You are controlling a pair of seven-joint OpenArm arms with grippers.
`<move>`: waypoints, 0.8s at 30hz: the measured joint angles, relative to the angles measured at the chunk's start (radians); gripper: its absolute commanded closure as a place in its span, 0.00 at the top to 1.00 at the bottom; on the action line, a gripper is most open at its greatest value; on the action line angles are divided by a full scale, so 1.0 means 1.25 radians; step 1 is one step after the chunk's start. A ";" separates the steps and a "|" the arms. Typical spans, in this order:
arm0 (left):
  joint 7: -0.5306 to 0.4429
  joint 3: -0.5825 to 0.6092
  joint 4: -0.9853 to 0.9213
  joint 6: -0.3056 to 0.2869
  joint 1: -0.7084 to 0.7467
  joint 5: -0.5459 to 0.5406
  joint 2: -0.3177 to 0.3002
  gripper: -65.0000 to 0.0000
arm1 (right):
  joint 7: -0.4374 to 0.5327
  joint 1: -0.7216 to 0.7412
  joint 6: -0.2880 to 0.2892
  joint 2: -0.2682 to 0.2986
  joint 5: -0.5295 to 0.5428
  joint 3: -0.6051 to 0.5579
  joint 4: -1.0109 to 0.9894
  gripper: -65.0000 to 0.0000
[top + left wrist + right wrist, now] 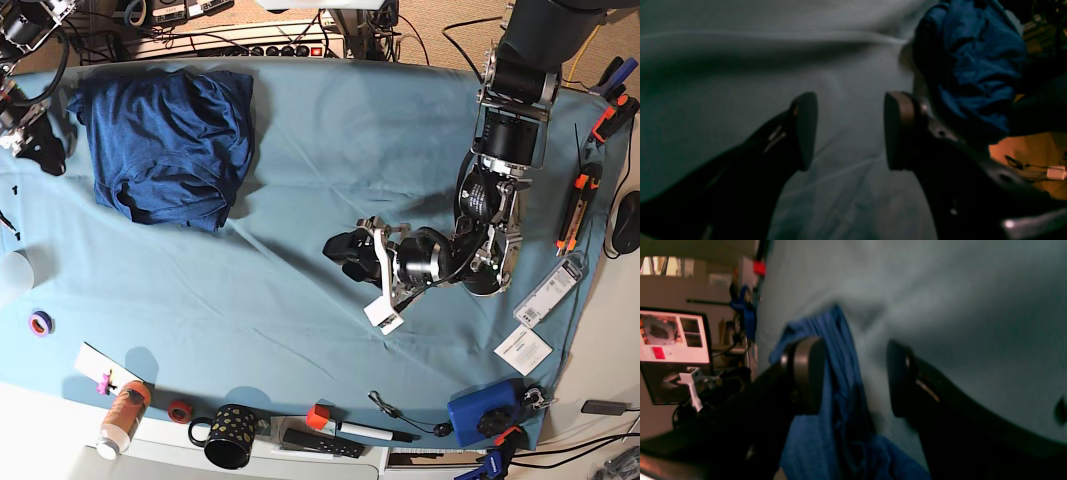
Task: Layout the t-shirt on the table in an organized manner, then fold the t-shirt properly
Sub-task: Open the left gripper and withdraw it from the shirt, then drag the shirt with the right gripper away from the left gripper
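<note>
Left wrist: end effector agape, empty.

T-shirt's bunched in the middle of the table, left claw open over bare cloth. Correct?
Not quite. The base view shows the t-shirt bunched at the far-left corner of the table, not in the middle. The rest holds: the left claw is open over bare cloth.

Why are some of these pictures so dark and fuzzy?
Left wrist view: dim and blurry, the gripper nearly black, t-shirt soft. Right wrist view: also dim, gripper smeared, the screen glaring bright. Base view: evenly lit and sharp across the table.
</note>
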 measured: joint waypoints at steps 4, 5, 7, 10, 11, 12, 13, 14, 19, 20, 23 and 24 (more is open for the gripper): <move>0.000 0.000 0.000 0.000 0.000 -0.005 0.011 0.49 | 0.004 -0.001 0.001 -0.008 0.006 0.000 -0.004 0.46; 0.000 0.001 0.000 0.000 0.000 -0.005 0.011 0.49 | 0.007 -0.001 0.001 -0.011 0.006 -0.002 -0.004 0.46; 0.000 0.001 0.000 0.000 0.000 -0.005 0.013 0.49 | 0.012 -0.002 0.004 -0.009 0.006 -0.027 -0.003 0.46; 0.000 0.001 0.000 -0.001 0.000 -0.005 0.020 0.49 | 0.023 -0.002 0.007 0.002 0.006 -0.097 0.000 0.46; 0.000 0.001 0.000 -0.001 0.000 -0.005 0.023 0.49 | 0.026 0.000 0.008 0.003 0.005 -0.125 0.001 0.46; 0.000 0.001 0.000 -0.001 0.000 -0.005 0.024 0.49 | 0.028 0.000 0.009 0.006 0.005 -0.150 0.002 0.46; -0.001 0.001 0.000 -0.001 0.000 -0.005 0.025 0.49 | 0.030 0.000 0.009 0.009 0.005 -0.173 0.002 0.46; 0.000 0.001 0.000 -0.001 0.000 -0.005 0.025 0.49 | 0.030 0.000 0.009 0.010 0.012 -0.192 0.002 0.46; -0.001 0.001 0.000 0.000 0.000 -0.004 0.024 0.49 | 0.036 0.003 0.009 0.011 0.018 -0.224 0.004 0.46; -0.001 0.001 0.000 0.000 0.000 -0.005 0.025 0.49 | 0.036 0.003 0.009 0.011 0.018 -0.224 0.008 0.46; -0.001 0.001 0.000 0.000 0.000 -0.005 0.025 0.49 | 0.035 0.002 0.009 0.010 0.018 -0.224 0.023 0.46; -0.001 0.001 0.000 0.000 0.000 -0.005 0.024 0.49 | 0.033 0.002 0.009 0.009 0.017 -0.224 0.030 0.46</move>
